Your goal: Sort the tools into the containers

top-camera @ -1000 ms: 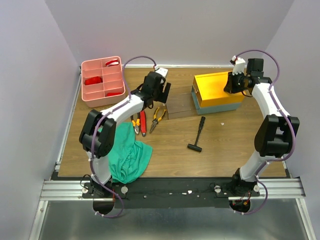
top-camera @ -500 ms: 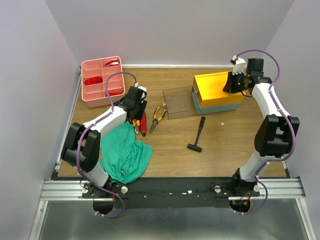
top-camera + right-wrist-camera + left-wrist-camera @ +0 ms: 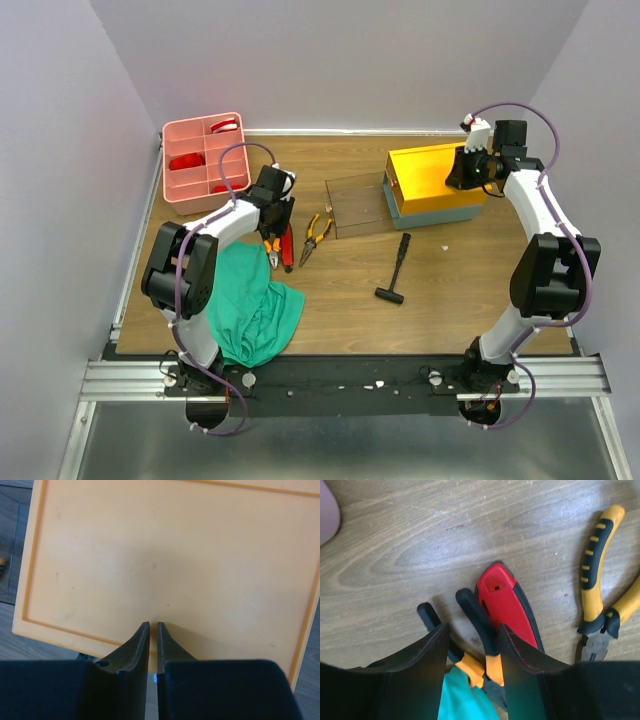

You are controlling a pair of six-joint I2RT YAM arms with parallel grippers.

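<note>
My left gripper [image 3: 274, 218] is open and low over the tools left of centre. In the left wrist view its fingers [image 3: 436, 647] straddle the black and orange handles of small pliers [image 3: 481, 630], with the gripper [image 3: 474, 630] down at table level. A red utility knife lies touching on the right, and yellow-handled pliers [image 3: 597, 575] lie farther right. A black hammer [image 3: 397, 265] lies mid-table. My right gripper [image 3: 153, 624] is shut and empty just above the yellow top of the toolbox [image 3: 170, 555]. The pink tray [image 3: 205, 162] stands at the back left.
A green cloth [image 3: 255, 305] lies crumpled at the front left, its edge under my left gripper [image 3: 462, 697]. A clear drawer stands pulled out of the toolbox [image 3: 432, 182]. The pink tray holds red items in some compartments.
My left arm has swung left from over the clear drawer and come down over the pliers by the cloth. The right arm has not moved.
</note>
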